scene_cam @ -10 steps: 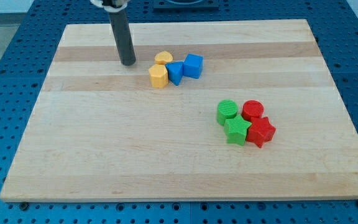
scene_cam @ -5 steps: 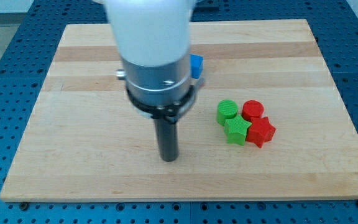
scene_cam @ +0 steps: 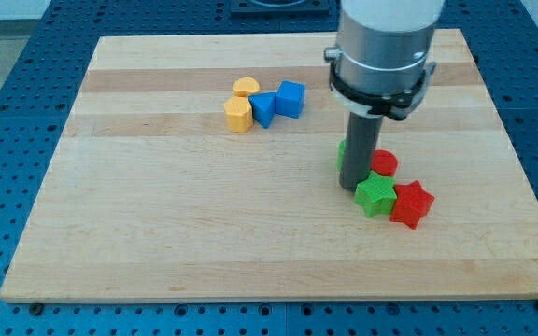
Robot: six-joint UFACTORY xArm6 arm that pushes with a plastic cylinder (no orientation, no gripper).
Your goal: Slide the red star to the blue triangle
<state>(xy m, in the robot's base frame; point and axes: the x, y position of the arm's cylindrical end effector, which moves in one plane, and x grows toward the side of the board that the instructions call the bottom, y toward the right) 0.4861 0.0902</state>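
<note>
One green block (scene_cam: 342,152) mostly hidden behind rod, my tip (scene_cam: 354,188) beside green star (scene_cam: 375,195)

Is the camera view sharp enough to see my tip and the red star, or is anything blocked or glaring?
Camera view: evenly lit, sharp, no glare; my tip sits left of the green star block; the red star block is clear; the arm hides a green block behind it.

no text, label, brand, number or sign can be read on anything in the camera view.
</note>
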